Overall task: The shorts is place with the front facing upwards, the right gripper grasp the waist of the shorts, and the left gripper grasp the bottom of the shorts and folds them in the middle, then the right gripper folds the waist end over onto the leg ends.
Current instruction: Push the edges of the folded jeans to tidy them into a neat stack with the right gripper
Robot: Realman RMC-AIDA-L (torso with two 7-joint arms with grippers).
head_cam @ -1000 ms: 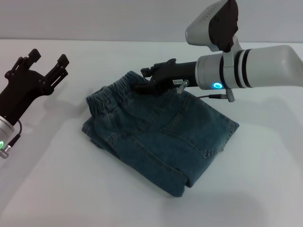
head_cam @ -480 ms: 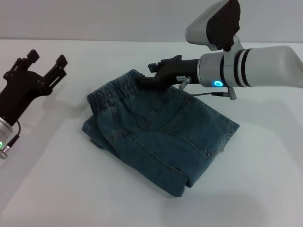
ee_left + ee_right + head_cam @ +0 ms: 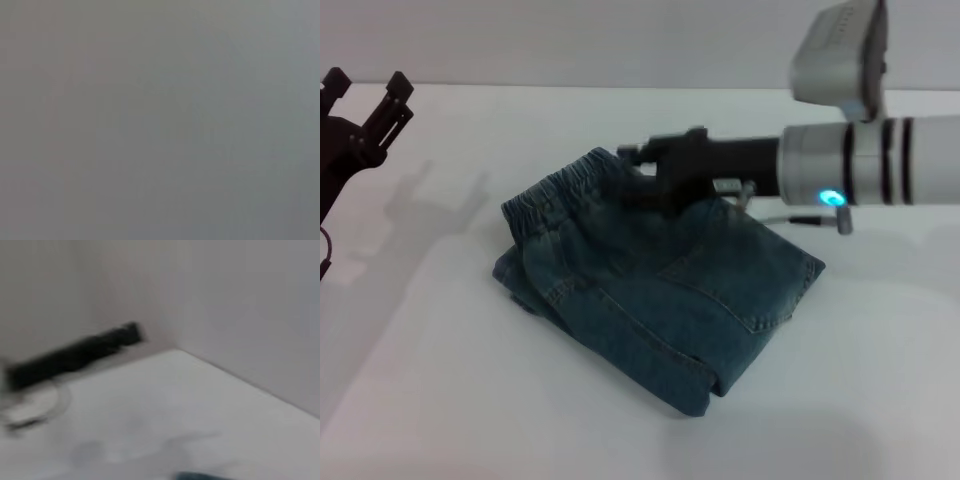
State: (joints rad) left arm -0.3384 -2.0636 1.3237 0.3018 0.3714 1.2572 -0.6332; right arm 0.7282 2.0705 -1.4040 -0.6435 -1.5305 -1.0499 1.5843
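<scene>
Head view: left claw (image 3: 365,100), fingers apart, has retreated leftward; right claw (image 3: 645,170) seemingly unclamped above folded shorts (image 3: 655,285).

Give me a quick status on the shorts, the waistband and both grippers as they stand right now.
shorts: folded into a compact stack, lying on the white table.
waist of the shorts: on top at the far-left end, not held.
right gripper: low over the waist end's far edge.
left gripper: open, raised at far left, clear of the shorts.
</scene>
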